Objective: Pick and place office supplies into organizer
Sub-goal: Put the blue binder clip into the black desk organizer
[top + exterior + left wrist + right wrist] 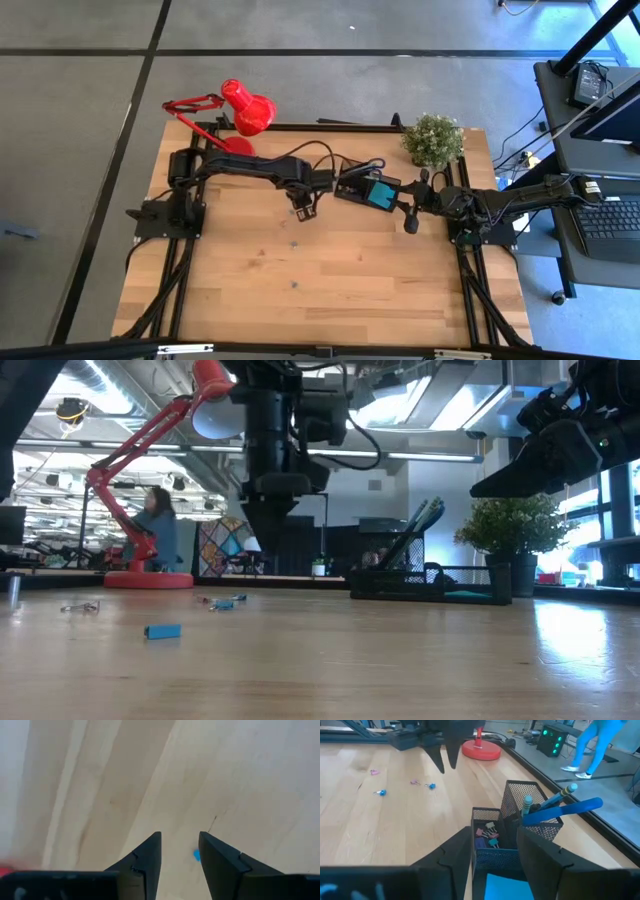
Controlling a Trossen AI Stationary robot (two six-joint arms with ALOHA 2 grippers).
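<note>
The black mesh organizer [357,186] stands at the table's far middle. It holds pens, blue-handled scissors [560,809], small clips [489,839] and a teal sticky-note pad [382,195]. My left gripper [305,208] hangs open just left of it, pointing down, clear of the table and with nothing between its fingers [180,836]. A tiny blue bit [196,855] lies on the wood below it. Several more small clips [431,786] lie loose on the table. My right gripper [495,827] waits open just right of the organizer, above the table.
A red desk lamp [240,108] stands at the far left and a potted plant [434,138] at the far right. A small blue block [162,631] and clips [225,602] lie on the bare wood toward the near side. A person [158,525] shows in the room behind.
</note>
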